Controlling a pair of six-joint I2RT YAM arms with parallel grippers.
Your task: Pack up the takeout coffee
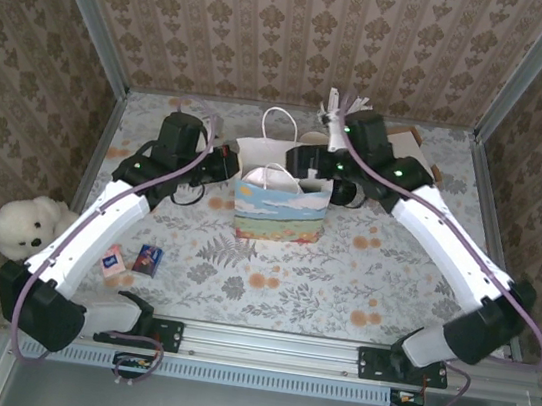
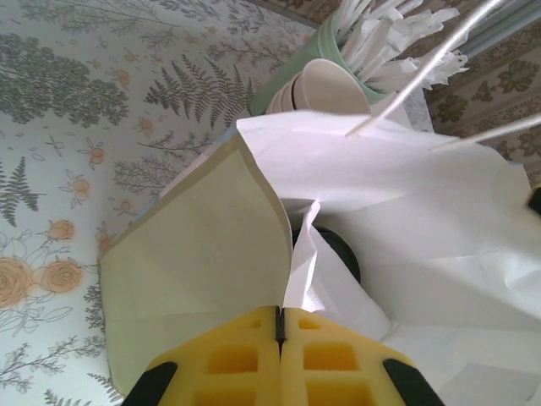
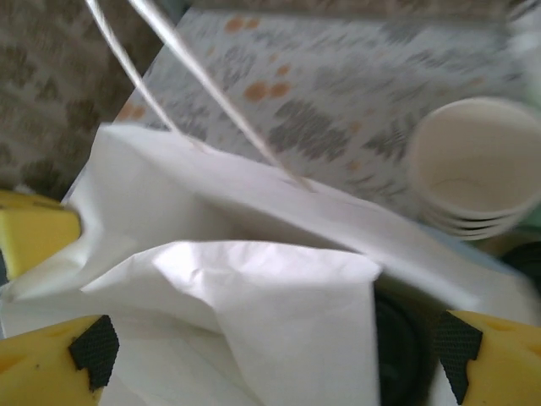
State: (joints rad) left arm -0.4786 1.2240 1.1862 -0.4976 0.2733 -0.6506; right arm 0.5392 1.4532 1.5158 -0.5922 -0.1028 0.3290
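Now both arms reach inward to the paper bag (image 1: pixel 280 209). The left gripper (image 2: pixel 279 317) is pinched onto its rim; the right gripper (image 3: pixel 270 355) hovers spread-fingered over its mouth. The cream paper cups (image 2: pixel 325 85) stand stacked outside, just beside the bag.

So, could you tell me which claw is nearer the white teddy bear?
Left. The left claw pinches the paper bag's left edge, right of the teddy bear; the right claw hangs over the bag's mouth, farther right.

Past the left jaws, pinched on the bag (image 2: pixel 203 271) rim, the mouth is narrow: a white flap folds inward. Between the wide-set right jaws that flap partly covers the opening. Handles (image 3: pixel 203 85) cross ahead, and cups (image 3: pixel 478 161) stand beyond, to the right.
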